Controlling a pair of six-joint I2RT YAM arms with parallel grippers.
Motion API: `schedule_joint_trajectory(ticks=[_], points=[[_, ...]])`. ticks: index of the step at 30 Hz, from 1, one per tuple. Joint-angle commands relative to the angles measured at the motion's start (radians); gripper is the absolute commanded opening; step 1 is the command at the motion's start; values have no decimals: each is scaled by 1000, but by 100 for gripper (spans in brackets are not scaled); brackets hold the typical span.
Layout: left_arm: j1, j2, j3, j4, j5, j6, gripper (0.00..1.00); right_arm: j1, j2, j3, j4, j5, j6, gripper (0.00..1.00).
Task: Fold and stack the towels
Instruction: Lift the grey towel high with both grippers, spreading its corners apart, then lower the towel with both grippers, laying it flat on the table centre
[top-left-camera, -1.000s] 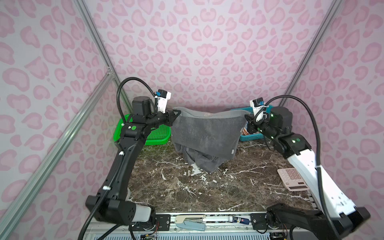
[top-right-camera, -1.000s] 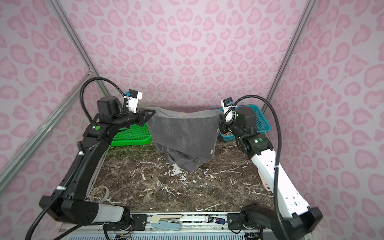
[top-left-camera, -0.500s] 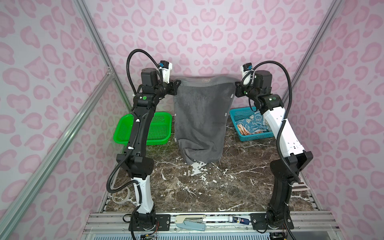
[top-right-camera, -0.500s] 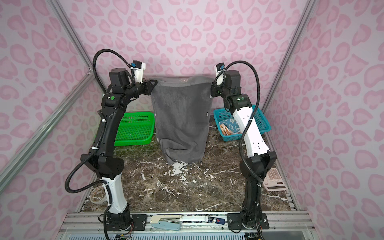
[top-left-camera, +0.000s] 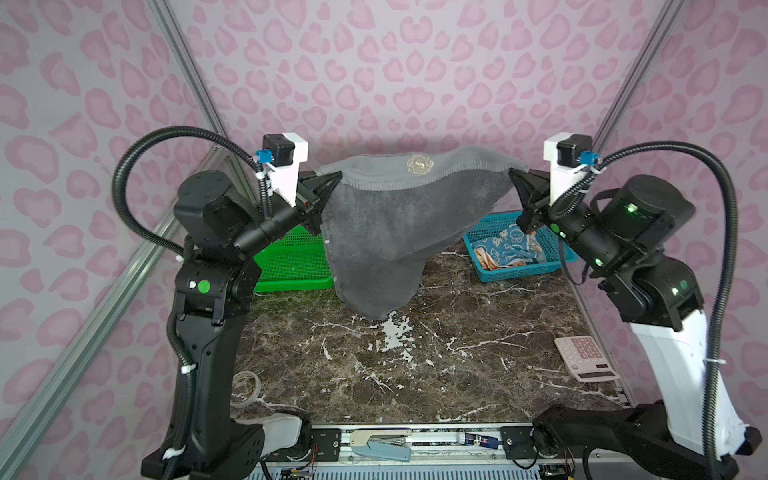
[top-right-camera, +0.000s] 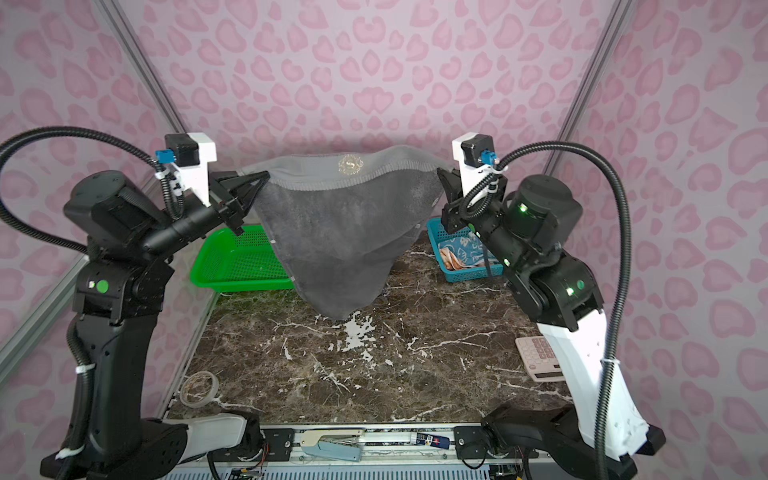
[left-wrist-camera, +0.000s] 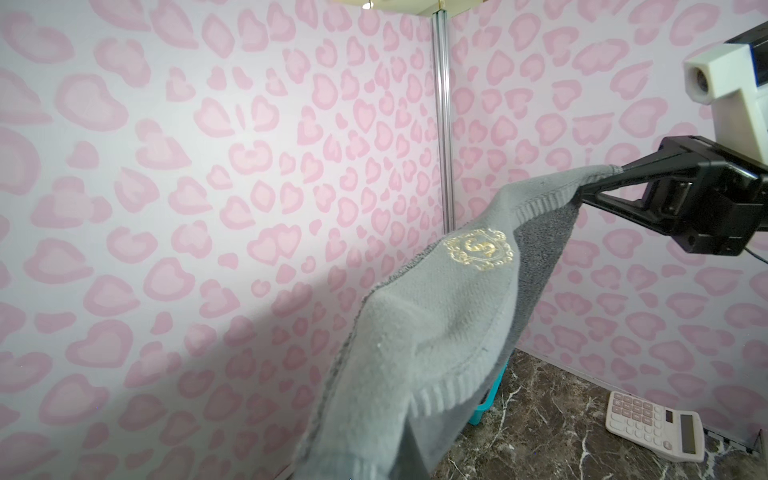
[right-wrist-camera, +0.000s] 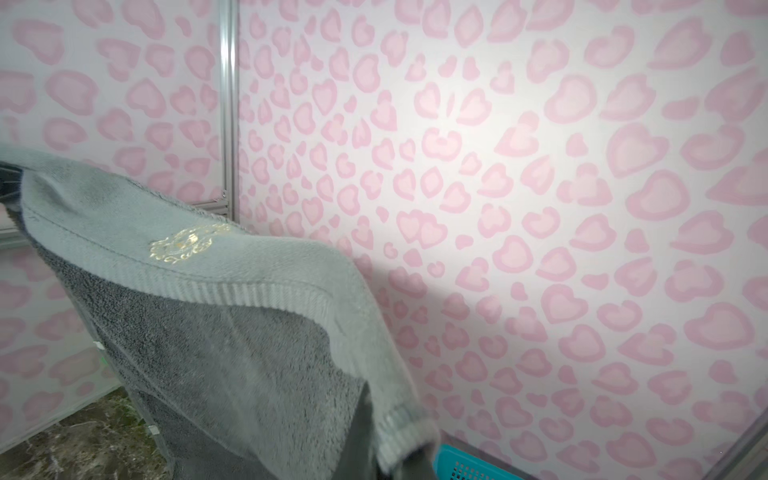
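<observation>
Top views both showed the grey towel (top-left-camera: 386, 232) slung in the air between the arms, over the back of the table (top-left-camera: 415, 374).
Both the left gripper (top-left-camera: 337, 178) and the right gripper (top-left-camera: 513, 174) were clamped shut on a top corner of it, just thin pinches on the hem. With the top edge held only at the corners, one slipped pinch would probably dump it in a heap, maybe across the green basket (top-left-camera: 291, 278). Meanwhile the blue towel (top-left-camera: 505, 245) and the orange towel (top-left-camera: 486, 259) sat crumpled in the teal basket (top-left-camera: 523, 272).
</observation>
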Motion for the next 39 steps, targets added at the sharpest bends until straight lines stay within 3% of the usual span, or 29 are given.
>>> schedule_joint_trajectory(ticks=[1,7,13,16,20,27,34,39], points=[[-7,-71,-16,70,49,11,3,46,-77,-36,42,60,-12,0],[-8,-110,-25,122,44,-34,3,63,-155,-87,121,114,-21,0],[-8,15,19,148,-77,-33,3,15,-36,-38,121,253,-102,0],[-1,147,90,151,-142,-32,3,-139,97,40,77,160,-38,0],[27,397,278,122,-147,-61,3,-313,304,151,56,-4,44,0],[66,727,485,134,-134,-91,3,-359,642,375,-20,-78,64,0],[69,792,371,125,-139,-50,3,-361,715,259,8,-78,59,0],[68,730,156,128,-117,-10,3,-354,606,-21,102,-102,71,0]])
